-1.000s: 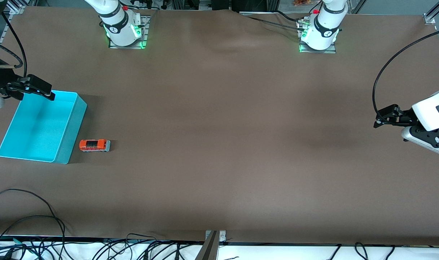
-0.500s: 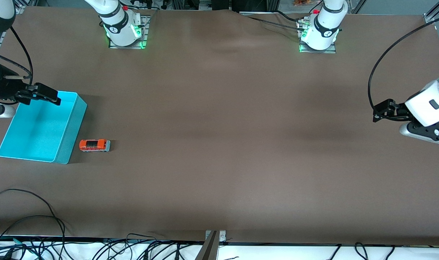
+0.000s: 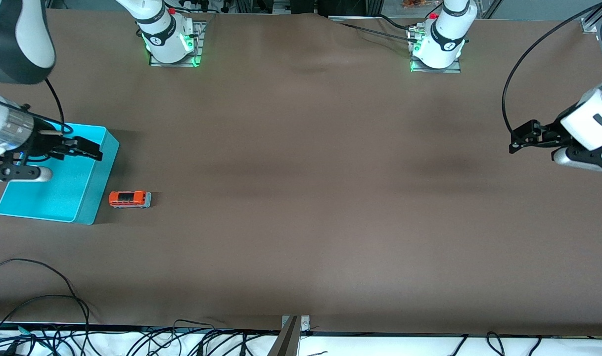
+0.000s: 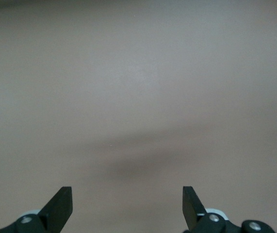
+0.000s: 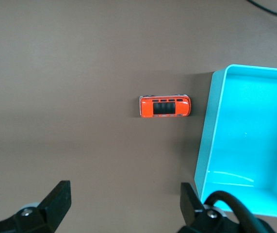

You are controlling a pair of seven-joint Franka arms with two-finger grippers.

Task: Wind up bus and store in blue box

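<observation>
A brown table (image 3: 301,198) is lying under both arms. The bus (image 3: 129,199) is sitting just beside the blue box (image 3: 90,198), untouched. The right gripper (image 3: 90,149) is hovering open-fingered high over the table by the bus; the left gripper (image 3: 521,138) is waiting, open. Winding and storing are both remaining.

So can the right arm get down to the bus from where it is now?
Probably yes. The right gripper hangs over the table beside the blue box with its jaws open, and the bus sits on bare table beside the box, apart from its wall, with nothing on top of it.
</observation>
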